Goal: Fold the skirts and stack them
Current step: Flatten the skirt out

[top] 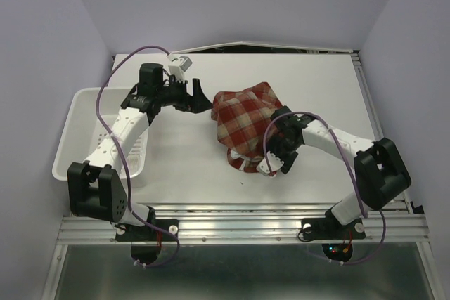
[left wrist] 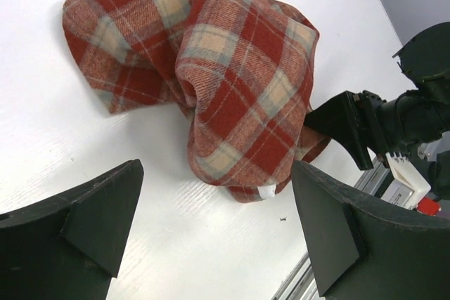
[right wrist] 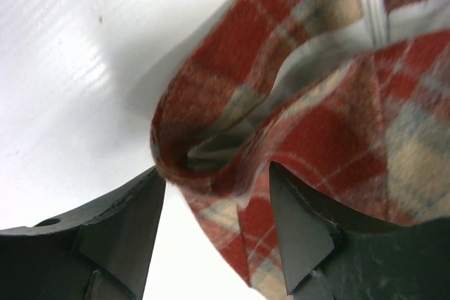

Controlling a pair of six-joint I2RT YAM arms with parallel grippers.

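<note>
One plaid skirt (top: pixel 246 123) in red, maroon and cream lies crumpled at the table's middle. My left gripper (top: pixel 202 98) is open and empty just left of its far left edge. In the left wrist view the skirt (left wrist: pixel 232 82) lies beyond the open gripper (left wrist: pixel 218 223), not touched by it. My right gripper (top: pixel 280 165) is at the skirt's near right edge. In the right wrist view its jaws (right wrist: pixel 214 223) stand open around a raised fold of the skirt (right wrist: pixel 281 124), with cloth hanging between the fingers (right wrist: pixel 302 233).
A white perforated basket (top: pixel 81 114) stands at the table's left edge, beside the left arm. The right gripper shows in the left wrist view (left wrist: pixel 351 128) at the skirt's edge. A metal rail (top: pixel 239 230) runs along the near edge.
</note>
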